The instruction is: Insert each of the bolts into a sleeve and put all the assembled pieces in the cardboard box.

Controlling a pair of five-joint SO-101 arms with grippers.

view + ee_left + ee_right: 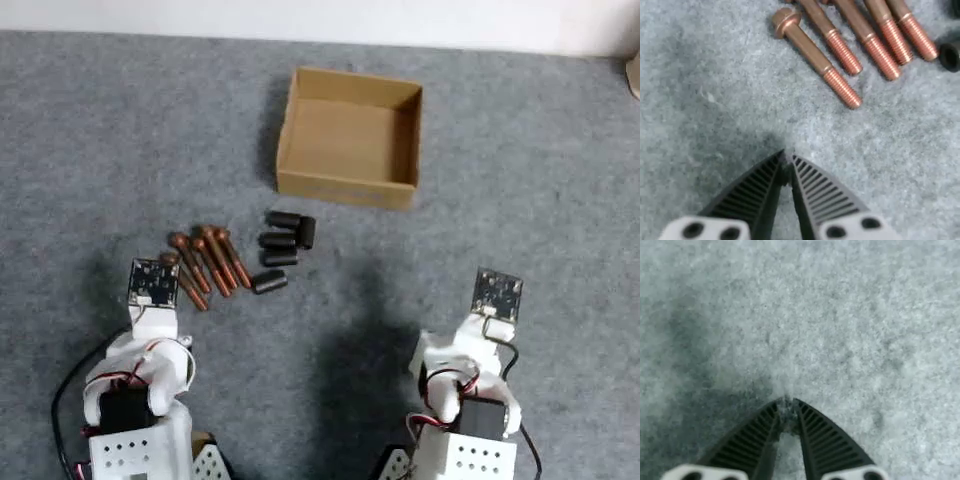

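Observation:
Several copper bolts lie side by side on the grey carpet, left of centre, and show close up as bolts in the left wrist view. Several black sleeves lie just right of them; one sleeve shows at the frame's edge. The cardboard box stands open and empty at the back. My left gripper is shut with nothing in it, just short of the bolts; its arm is at the front left. My right gripper is shut over bare carpet; its arm is at the front right.
Grey carpet covers the whole table, with free room between the arms and to the right of the box. A pale object pokes in at the far right edge.

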